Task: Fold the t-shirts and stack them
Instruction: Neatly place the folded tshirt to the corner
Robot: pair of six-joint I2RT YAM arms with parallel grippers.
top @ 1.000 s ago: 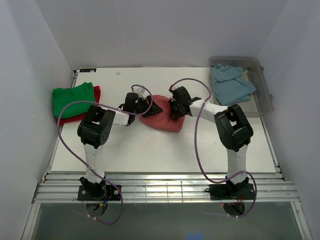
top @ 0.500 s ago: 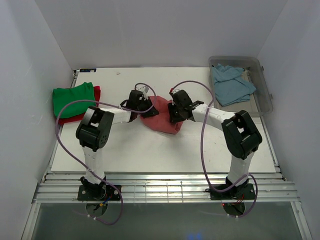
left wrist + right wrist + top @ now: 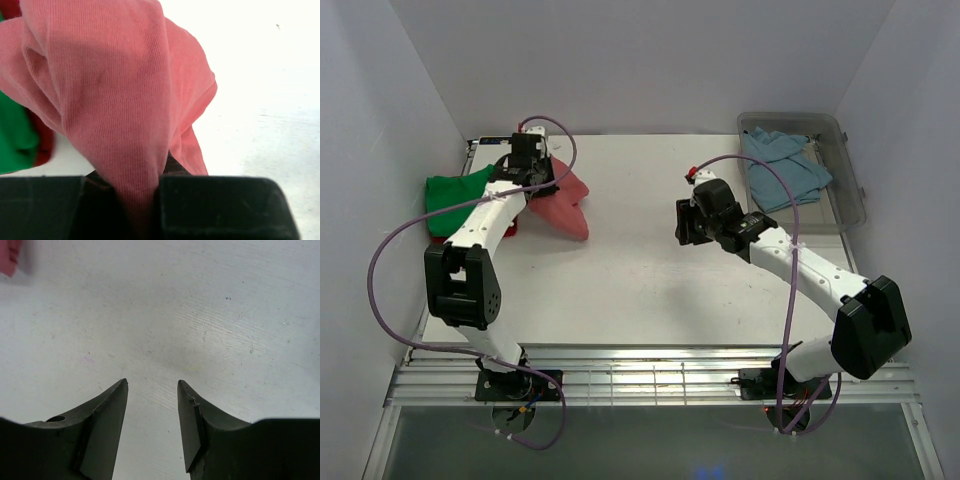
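Left gripper point(image 3: 140, 202) is clamped on the bunched pink shirt point(image 3: 115, 90), held beside the green shirt point(image 3: 455, 195) stacked over the red shirt point(image 3: 46, 145); right gripper point(image 3: 152, 390) is parted, empty; the blue shirt point(image 3: 780, 170) is left unfolded in the bin point(image 3: 852, 205).

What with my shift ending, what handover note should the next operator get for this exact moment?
Left gripper: shut on the salmon-pink t-shirt, which hangs bunched beside the stack at far left.
Right gripper: open, empty, over the table.
Done: green t-shirt lies folded on the red t-shirt.
Left: pink goes on the stack; the light blue t-shirt lies crumpled in the clear bin, far right.
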